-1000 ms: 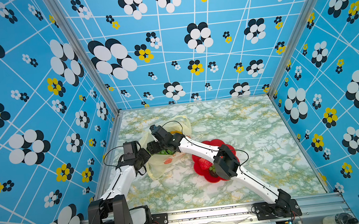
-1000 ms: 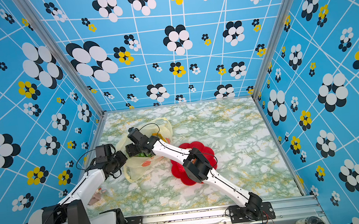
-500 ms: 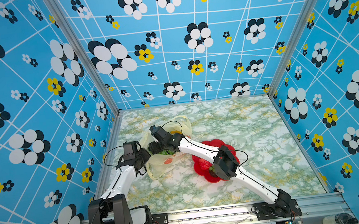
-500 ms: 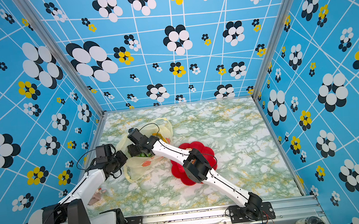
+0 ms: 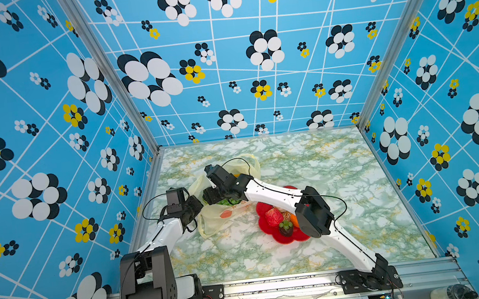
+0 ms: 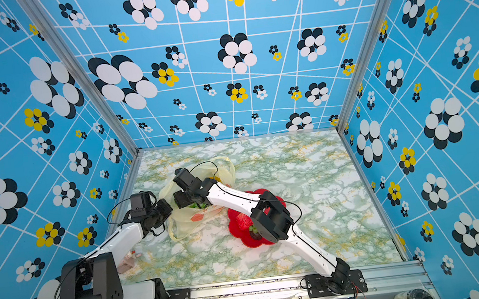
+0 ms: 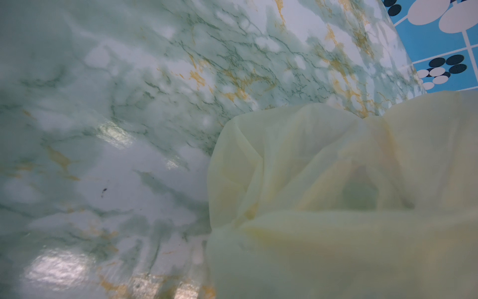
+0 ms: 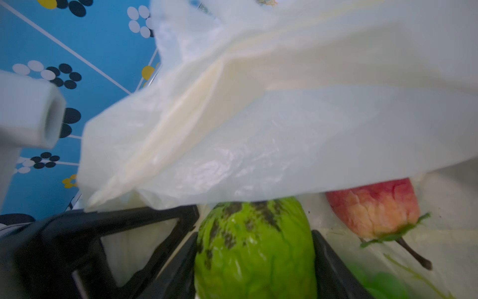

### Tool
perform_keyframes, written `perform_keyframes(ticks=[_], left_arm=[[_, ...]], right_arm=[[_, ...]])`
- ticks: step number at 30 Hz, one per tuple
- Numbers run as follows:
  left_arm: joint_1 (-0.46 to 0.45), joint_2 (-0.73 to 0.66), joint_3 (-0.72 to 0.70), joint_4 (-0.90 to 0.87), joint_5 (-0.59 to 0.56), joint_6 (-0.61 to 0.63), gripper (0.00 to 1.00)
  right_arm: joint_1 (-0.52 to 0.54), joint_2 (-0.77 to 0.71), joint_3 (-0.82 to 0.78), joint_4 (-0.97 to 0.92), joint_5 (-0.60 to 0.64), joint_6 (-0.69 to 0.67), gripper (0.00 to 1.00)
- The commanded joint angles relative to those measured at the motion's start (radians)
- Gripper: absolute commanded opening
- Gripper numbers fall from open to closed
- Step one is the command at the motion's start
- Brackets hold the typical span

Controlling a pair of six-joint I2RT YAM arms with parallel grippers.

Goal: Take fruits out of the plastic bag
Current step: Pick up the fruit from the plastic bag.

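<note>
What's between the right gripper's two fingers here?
A bumpy green toy fruit with dark streaks sits between the right gripper's black fingers, both touching it, inside the thin pale-yellow plastic bag. The right wrist view shows this.

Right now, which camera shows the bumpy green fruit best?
The right wrist view: the bumpy green fruit is close up between the right pincer's fingers. Both top views show just unclear green bits under that arm. The left wrist view shows only the plastic bag.
</note>
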Motion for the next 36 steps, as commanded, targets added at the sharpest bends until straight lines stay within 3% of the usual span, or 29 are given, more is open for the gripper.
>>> perform_keyframes(ticks=[1,22,31,36], left_arm=[[-0.006,0.02,-0.021,0.039,0.011,-0.01,0.0],[-0.017,-0.014,-0.071,0.112,0.005,0.035,0.0],[-0.046,-0.033,-0.095,0.146,-0.016,0.053,0.0],[-0.054,-0.04,-0.102,0.151,-0.021,0.057,0.0]], right_arm=[[0.001,-0.097,-0.097,0.084,0.013,0.02,0.61],[-0.007,-0.448,-0.473,0.171,0.006,0.052,0.63],[-0.032,-0.654,-0.627,0.022,0.053,0.01,0.61],[-0.071,-0.785,-0.711,-0.163,0.103,0.005,0.62]])
